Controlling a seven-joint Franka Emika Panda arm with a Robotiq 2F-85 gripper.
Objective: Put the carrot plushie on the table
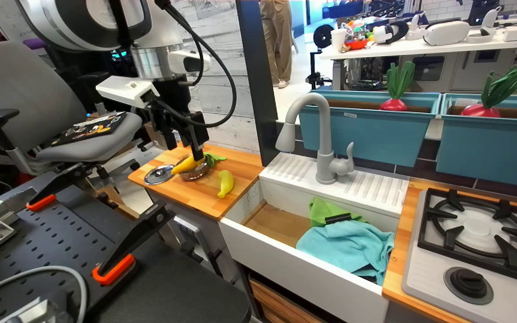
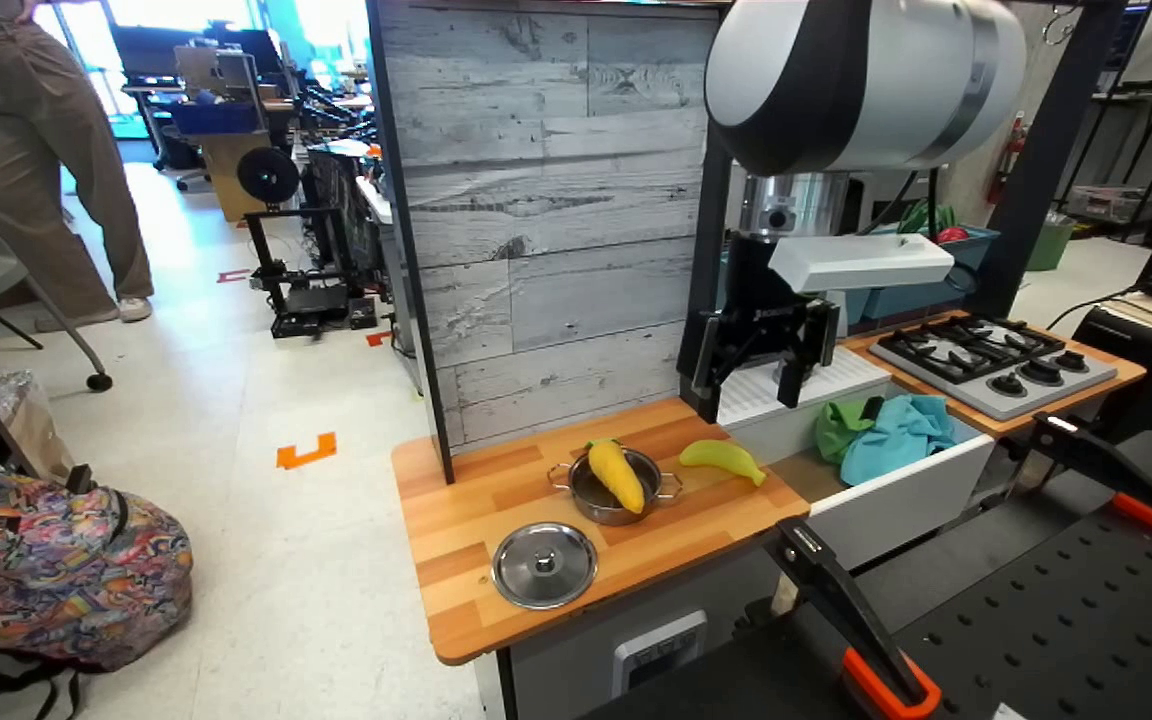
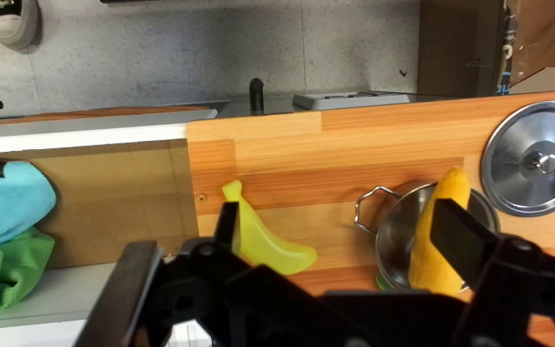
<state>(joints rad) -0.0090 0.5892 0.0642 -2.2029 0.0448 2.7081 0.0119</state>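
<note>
The carrot plushie is a yellow-orange tapering toy (image 1: 185,165) with green leaves. It lies tilted across a small metal pot (image 2: 593,498), its tip over the rim, in both exterior views. In the wrist view the carrot (image 3: 424,250) is partly hidden by a fingertip. The pot stands on the wooden table (image 2: 466,590). My gripper (image 1: 185,151) is open and empty, above the table and apart from the toys. In the wrist view its fingers (image 3: 340,226) are wide apart, one over the carrot and one over the banana toy's edge.
A yellow-green banana toy (image 3: 277,246) lies on the table between pot and sink. A metal lid (image 2: 544,570) lies beside the pot. The white sink (image 1: 303,278) holds blue (image 1: 346,244) and green cloths. A grey faucet (image 1: 324,134) stands behind it. A plank wall (image 2: 556,220) backs the table.
</note>
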